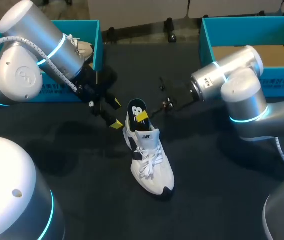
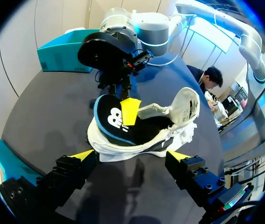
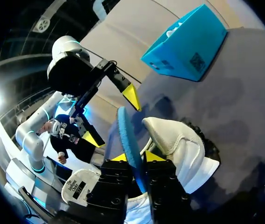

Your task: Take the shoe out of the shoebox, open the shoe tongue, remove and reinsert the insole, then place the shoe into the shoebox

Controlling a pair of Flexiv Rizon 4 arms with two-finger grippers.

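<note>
Insole is standing half out of the shoe on the table, right tool clenching it; left tool is gaping beside the heel (not bracing). Risk: unbraced shoe tipping, or insole buckling.

We are in what looks like a robotics lab. Our left arm and right arm, grey with glowing blue rings, flank a dark table. On it sit staged test props: a teal left shoebox, a teal right shoebox and one white shoe, its insole pinched in our right gripper.
</note>
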